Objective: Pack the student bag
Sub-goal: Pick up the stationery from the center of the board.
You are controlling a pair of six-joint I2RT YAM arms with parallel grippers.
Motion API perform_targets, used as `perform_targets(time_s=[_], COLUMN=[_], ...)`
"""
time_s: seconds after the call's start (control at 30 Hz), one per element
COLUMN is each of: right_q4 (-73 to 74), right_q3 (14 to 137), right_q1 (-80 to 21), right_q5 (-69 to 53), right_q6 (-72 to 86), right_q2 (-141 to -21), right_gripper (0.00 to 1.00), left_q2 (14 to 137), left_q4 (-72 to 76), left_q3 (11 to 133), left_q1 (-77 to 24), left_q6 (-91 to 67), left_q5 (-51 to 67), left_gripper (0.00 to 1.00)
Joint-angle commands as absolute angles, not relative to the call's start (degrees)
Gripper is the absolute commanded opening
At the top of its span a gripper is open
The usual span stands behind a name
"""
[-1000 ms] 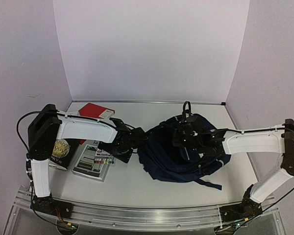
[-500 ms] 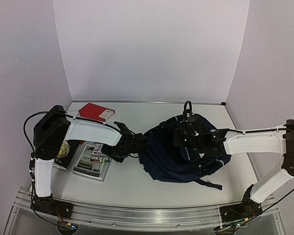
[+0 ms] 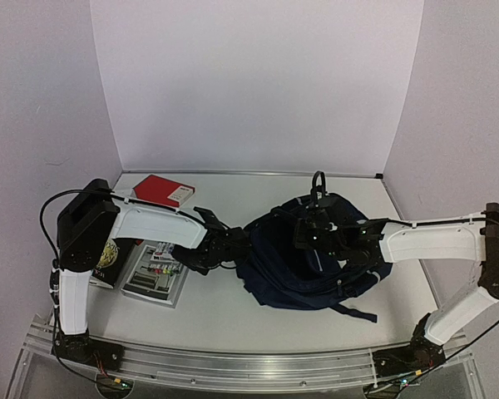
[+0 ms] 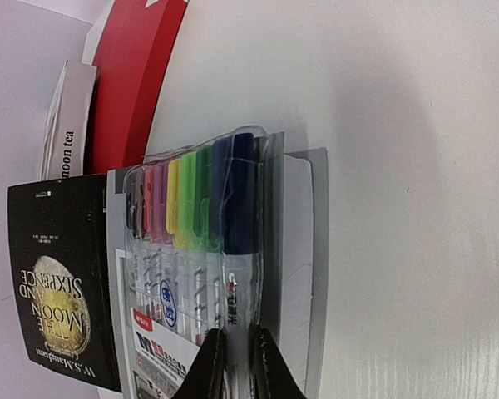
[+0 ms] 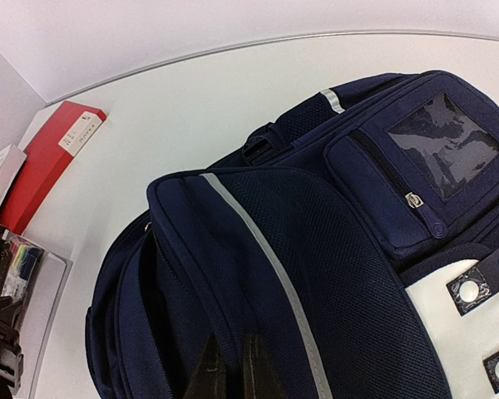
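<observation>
- Since a second ago, the left jaws have gone from wide apart to nearly together, and the left arm has reached a little further out. They now pinch the near edge of the marker pack (image 4: pixel 200 216), which lies on a grey-and-white book or box straight ahead of them.
- The right jaws are together, apparently nipping the mesh flap of the student bag (image 5: pixel 333 249). The bag spreads ahead of and below them, off to the side of the left jaws.
- The bag looks soft, floppy and light while unfilled, so its mouth will likely sag shut unless held up.
- The flap edge or zip rim seems the best hold for keeping it open, and the top loop (image 3: pixel 317 180) for lifting.
- The pack looks light, with slick plastic, so a thin edge pinch may pivot.
</observation>
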State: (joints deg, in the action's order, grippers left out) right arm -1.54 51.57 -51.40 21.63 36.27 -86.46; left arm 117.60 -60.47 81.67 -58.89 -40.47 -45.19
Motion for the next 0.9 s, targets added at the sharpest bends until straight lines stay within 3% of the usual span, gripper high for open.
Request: perform_targets(time_s=[0.0,0.33,0.57,0.87], right_q4=[-3.43,-3.48,-3.36,-3.34], right_q3=[52.30,52.08,52.66,53.15], right_q1=[-51.23,-51.24,-51.24,-51.24], right_q5=[23.94,24.01,23.69,23.05], right_q6=[37.18,37.20,37.33,37.51], right_q2=[-84.25,-83.94,-84.31,-85.15], right_gripper=[0.00,0.00,0.00,0.00], left_q2=[114.44,109.00,100.60,86.44], left_q4=[-58.43,-60.49,-56.85,-46.42], left_q3=[80.70,84.85,83.50,70.01], left_q1=[-59.05,-59.06,-56.60,-45.03], left_q6=[-40.69,-39.65,-38.17,-38.16], left_q5=[-43.39,-41.88,-32.17,-15.96], left_gripper=[0.00,0.00,0.00,0.00])
